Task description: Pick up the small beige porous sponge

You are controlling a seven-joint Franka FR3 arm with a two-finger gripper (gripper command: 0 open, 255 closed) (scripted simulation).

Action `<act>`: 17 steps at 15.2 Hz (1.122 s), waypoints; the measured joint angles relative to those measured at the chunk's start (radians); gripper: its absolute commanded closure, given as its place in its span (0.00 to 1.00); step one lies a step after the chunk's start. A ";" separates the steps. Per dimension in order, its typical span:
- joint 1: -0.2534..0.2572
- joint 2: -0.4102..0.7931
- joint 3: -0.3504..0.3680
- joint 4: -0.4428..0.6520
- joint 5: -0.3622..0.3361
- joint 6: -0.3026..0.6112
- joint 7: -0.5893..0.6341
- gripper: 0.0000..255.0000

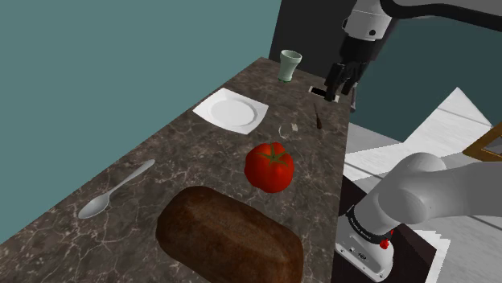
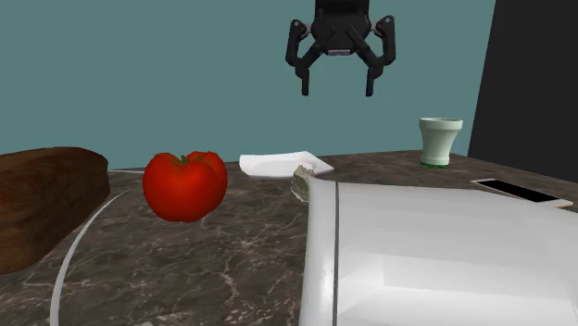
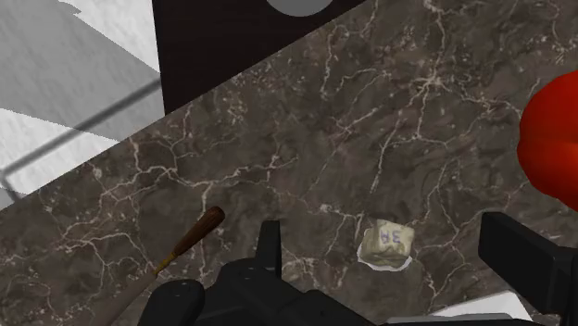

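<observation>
Dark veined marble tabletop (image 1: 201, 153) carries a round red tomato (image 1: 269, 166) and a white square plate (image 1: 231, 111). The black two-finger end effector (image 2: 337, 91) hangs well above it, fingers apart and holding nothing, so I'd say descent, closing and lift are all left. The small beige porous sponge (image 3: 386, 244) lies flat on the tabletop between the tomato and a thin dark stick (image 3: 190, 239), lined up with the finger gap in the wrist view. It's a near-square lump with no clear long axis; if any, it runs roughly across that gap, slightly skewed.
</observation>
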 measured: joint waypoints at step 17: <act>0.079 0.220 0.068 -0.198 0.025 0.454 -0.054 0.00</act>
